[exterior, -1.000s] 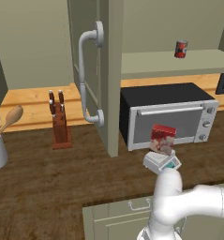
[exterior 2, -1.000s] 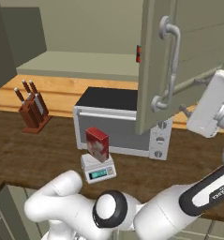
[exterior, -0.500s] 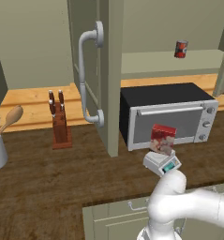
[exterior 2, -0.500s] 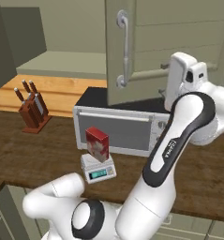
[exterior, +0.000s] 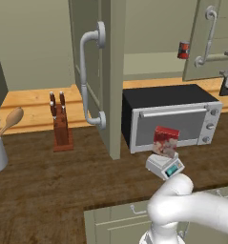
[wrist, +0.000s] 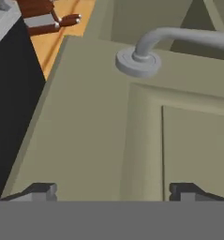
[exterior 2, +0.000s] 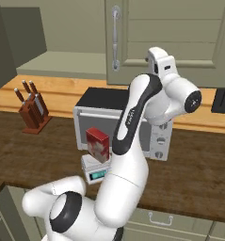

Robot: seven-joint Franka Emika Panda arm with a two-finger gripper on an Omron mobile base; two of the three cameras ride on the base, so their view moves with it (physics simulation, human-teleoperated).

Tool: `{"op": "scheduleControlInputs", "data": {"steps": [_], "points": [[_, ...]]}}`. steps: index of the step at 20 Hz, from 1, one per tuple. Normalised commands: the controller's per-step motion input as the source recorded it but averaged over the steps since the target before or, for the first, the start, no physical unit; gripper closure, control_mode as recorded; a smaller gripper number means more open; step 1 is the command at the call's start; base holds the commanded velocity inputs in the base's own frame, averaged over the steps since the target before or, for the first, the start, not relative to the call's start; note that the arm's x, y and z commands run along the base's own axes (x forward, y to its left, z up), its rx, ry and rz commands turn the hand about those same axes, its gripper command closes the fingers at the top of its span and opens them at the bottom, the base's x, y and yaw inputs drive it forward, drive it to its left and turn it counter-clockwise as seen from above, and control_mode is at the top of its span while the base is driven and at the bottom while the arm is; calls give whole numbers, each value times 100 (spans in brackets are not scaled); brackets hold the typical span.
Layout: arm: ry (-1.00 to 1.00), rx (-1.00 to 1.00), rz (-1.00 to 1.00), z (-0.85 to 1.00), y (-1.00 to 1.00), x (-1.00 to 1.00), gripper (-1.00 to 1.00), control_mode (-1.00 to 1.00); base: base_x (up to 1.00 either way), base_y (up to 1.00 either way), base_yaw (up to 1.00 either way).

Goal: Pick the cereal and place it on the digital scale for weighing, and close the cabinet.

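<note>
- Digital scale [exterior: 165, 167]: white, teal display, on the dark wooden counter [exterior: 48, 176] in front of the microwave [exterior: 170, 116].
- Cereal [exterior: 165, 141]: red box, upright on the scale's top.
- Knife block [exterior: 61, 127]: left of the microwave.
- Gripper [wrist: 112, 191]: 2 fingertips [wrist: 41, 190] spread wide, nothing between them, close against the cabinet [wrist: 108, 140] door panel to the right of its handle's lower end.
- Cabinet: right door nearly shut; left door [exterior: 98, 71] standing open.

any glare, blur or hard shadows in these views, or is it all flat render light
Left base view: soft even light, no glare on the microwave glass, faint shadow under the cereal. Right base view: equally flat and sharp. Hand view: cabinet door close up and slightly soft, its handle evenly shaded.
</note>
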Motion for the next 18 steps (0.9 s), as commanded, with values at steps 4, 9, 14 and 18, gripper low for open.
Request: {"op": "scheduleControlInputs", "data": {"steps": [4, 9, 14, 18], "points": [[0, 0, 3, 0, 0, 98, -100, -100, 0, 0, 0], [-1, 0, 1, 0, -1, 79, -100, -100, 0, 0, 0], [-34, 0, 1, -4, 8, -34, -100, -100, 0, 0, 0], [-57, 9, -1, -65, 85, -100, -100, -100, 0, 0, 0]]}}
